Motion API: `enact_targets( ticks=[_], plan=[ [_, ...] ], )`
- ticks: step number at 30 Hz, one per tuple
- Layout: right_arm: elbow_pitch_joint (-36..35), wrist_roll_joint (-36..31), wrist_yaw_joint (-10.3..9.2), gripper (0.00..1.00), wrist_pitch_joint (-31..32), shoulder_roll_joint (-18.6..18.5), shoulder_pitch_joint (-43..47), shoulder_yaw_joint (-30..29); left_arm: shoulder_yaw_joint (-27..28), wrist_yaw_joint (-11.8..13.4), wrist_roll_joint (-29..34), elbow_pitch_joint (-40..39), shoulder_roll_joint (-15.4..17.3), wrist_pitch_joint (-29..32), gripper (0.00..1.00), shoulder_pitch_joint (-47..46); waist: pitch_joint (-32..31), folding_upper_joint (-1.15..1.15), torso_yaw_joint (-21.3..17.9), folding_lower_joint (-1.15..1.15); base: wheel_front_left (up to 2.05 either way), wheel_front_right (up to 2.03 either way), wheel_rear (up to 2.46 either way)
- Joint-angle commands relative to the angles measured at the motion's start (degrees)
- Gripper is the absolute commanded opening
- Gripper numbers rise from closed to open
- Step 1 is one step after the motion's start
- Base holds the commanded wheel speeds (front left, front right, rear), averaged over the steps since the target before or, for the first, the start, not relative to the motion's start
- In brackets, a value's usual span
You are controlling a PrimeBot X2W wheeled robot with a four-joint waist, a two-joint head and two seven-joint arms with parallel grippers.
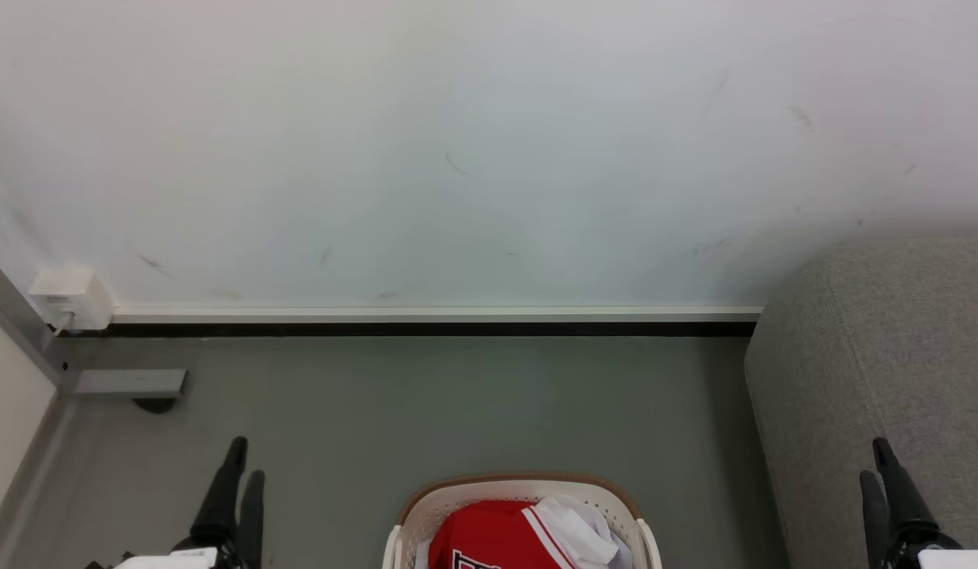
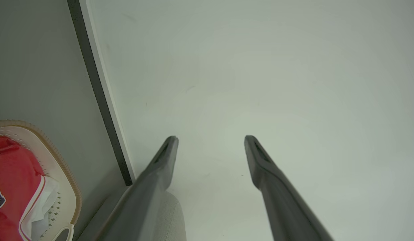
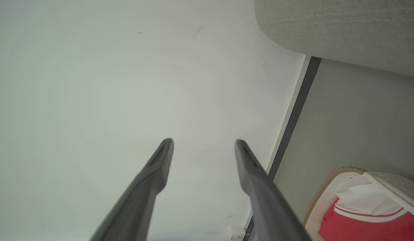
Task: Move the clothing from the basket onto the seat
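Low in the middle of the head view, the basket point(image 1: 520, 479) stands on the grey floor point(image 1: 457, 403) with the clothing point(image 1: 489, 539) heaped inside it. The heap is shiny red fabric edged with white stripe trim, with a crumpled white panel at its right and the tops of dark letters at the frame's edge. I count one basket and one seat point(image 1: 876, 356), but I cannot tell how many garments make up the heap. The seat, grey and woven, rises at the right, with bare floor between it and the basket.

The left gripper point(image 1: 247, 460) and the right gripper point(image 1: 872, 460) flank the basket, two dark fingers each, four in all. From the head view their gaps are hard to read. Each wrist view shows its own pair spread apart, empty, with pale wall point(image 2: 294, 83) behind.

The head view takes in a white box point(image 1: 69, 299) on the wall at the far left. The left wrist view brings out the basket's brown rim band and small holes, and the right wrist view shows faint lines running across the seat's weave.
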Motion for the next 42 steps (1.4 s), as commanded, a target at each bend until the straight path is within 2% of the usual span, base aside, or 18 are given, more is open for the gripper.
enact_targets(
  ticks=[1, 7, 13, 25, 42],
  plan=[
    [-1.36, -0.91, 0.00, 1.00, -0.60, -0.41, -0.81, 0.41, -0.50, -0.14, 0.39, -1.08, 0.32, -0.68, 1.00, -0.91, 0.00, 0.00, 0.03, 0.00, 0.00, 0.00, 0.00],
    [-2.37, -5.75, -0.01, 1.00, -2.32, -0.48, -0.13, 1.43, -1.90, -0.18, 2.98, -1.12, 0.39, -2.39, 1.00, -0.65, 0.03, 0.00, 0.11, 0.00, 0.00, 0.00, 0.00],
    [-3.86, -13.34, -0.02, 1.00, -3.92, -0.55, 0.38, 2.56, -2.91, -0.05, 7.60, -1.36, 0.45, -3.99, 1.00, -0.44, 0.05, 0.00, 0.21, 0.00, 0.00, 0.00, 0.00],
    [-6.40, -31.31, -0.03, 1.00, -6.80, -0.95, 1.06, 5.52, -5.13, 1.84, 19.79, -3.54, 0.57, -6.87, 1.00, 0.43, 0.07, 0.00, 0.44, 0.00, 0.00, 0.00, 0.00],
    [-6.22, -48.94, -0.04, 1.00, -10.30, -2.31, 1.77, 8.00, -7.23, 2.40, 39.16, -4.21, 0.69, -10.36, 1.00, 1.04, 0.15, 0.00, 0.76, 0.00, 0.00, 0.00, 0.00]
  ],
)
